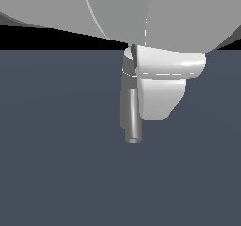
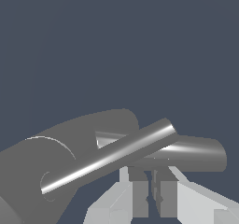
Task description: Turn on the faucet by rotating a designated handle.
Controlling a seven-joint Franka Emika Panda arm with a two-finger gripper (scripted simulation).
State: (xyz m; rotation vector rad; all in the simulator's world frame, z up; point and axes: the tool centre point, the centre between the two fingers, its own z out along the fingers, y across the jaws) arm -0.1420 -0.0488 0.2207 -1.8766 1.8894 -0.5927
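Hand (image 2: pixel 154 202) hangs just beside the faucet (image 2: pixel 70 167), fingers nearly together, gripping nothing, handle (image 2: pixel 109 158) close by.

The grey cylindrical metal faucet (image 2: pixel 70 143) looks smooth and dull, while its thin straight metal handle bar (image 2: pixel 107 157) gleams with a bright polished streak. The white plastic-looking robot gripper (image 2: pixel 150 200) appears smooth and matt.
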